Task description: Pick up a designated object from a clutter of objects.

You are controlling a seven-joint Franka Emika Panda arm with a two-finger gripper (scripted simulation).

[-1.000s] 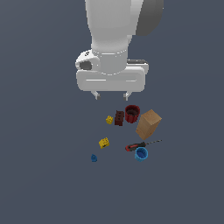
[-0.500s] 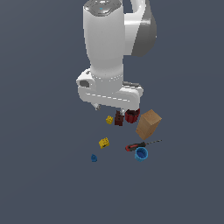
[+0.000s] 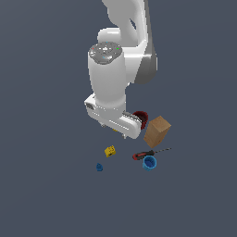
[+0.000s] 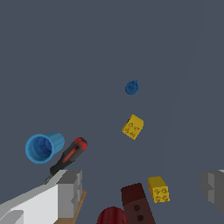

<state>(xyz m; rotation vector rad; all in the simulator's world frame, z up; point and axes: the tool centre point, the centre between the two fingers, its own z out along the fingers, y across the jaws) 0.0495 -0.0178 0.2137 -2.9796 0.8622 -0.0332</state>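
Dark grey-blue ground, flat and plain, fills both views, with a small scatter of toys and tools near the middle. Over the last second the white arm has sunk but is still well above the clutter, and its hand has turned. In the exterior view the gripper (image 3: 119, 132) now covers the spot beside the red cup (image 3: 141, 118), where the yellow studded brick (image 3: 115, 130) shows only as a sliver under the hand.

The wrist view shows what that means: the yellow studded brick (image 4: 158, 189) now lies between the two grey fingers (image 4: 70, 192), which stand wide apart and hold nothing. The hand is still well above grasp height, and the fingers do not yet reach the brick. Closing has not begun.

The brick lies flat, its dotted face up toward the wrist camera. Its long axis appears to run roughly across the line joining the fingers, slightly skewed, so they would likely close on its longer sides.

A dark red-brown brick (image 4: 138, 203) sits just beside it, touching or nearly so — a likely snag when the fingers close. The red cup (image 4: 112, 215) is just past that.

A second yellow piece (image 4: 133, 126) lies apart in the open, and a tiny blue piece (image 4: 131, 87) lies farther off. The blue cup (image 4: 43, 147) stands upright beside the red-handled screwdriver (image 4: 70, 155). A tan wooden block (image 3: 156, 131) stands at the exterior view's right of the red cup.
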